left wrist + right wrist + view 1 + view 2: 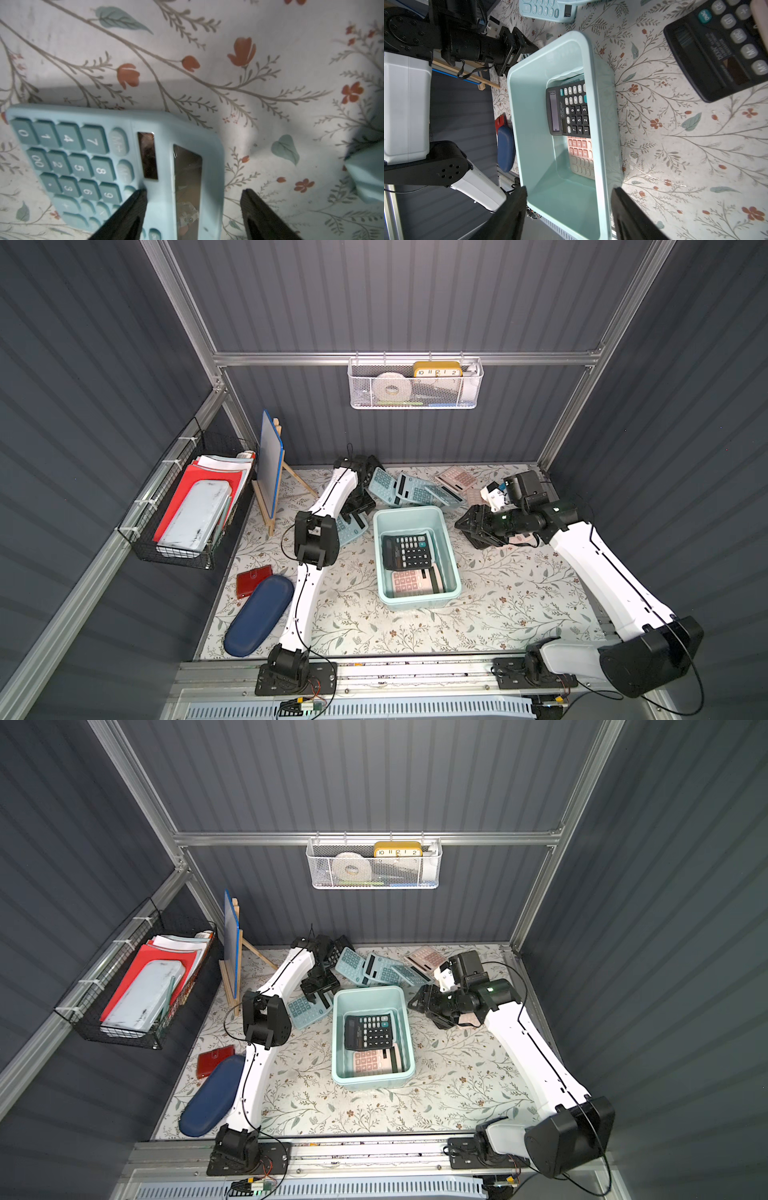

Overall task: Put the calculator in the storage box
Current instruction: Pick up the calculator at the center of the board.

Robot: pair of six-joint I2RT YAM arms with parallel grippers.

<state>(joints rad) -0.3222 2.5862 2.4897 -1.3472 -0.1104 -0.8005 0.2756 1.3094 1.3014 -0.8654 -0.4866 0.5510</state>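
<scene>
Two boxed, top views: black calculator (407, 549) and pink calculator (415, 580) lie inside the storage box (415, 512), which sits just beside the right gripper (471, 526).
Left to do, top views: blue calculator (307, 1011) lies on the table directly under the left gripper (318, 990), outside the box; a pile (411, 489) of further calculators waits near that gripper.
Left wrist: jaws spread astride the blue calculator's display end; one finger (133, 207) over its face, the other clear of its edge. No pinch yet.
Right wrist: jaws spread, nothing between them; box ahead of the tool, loose black calculator (716, 52) nearby on the table.
Progress: judged partway; grasp, lift and drop remain.
</scene>
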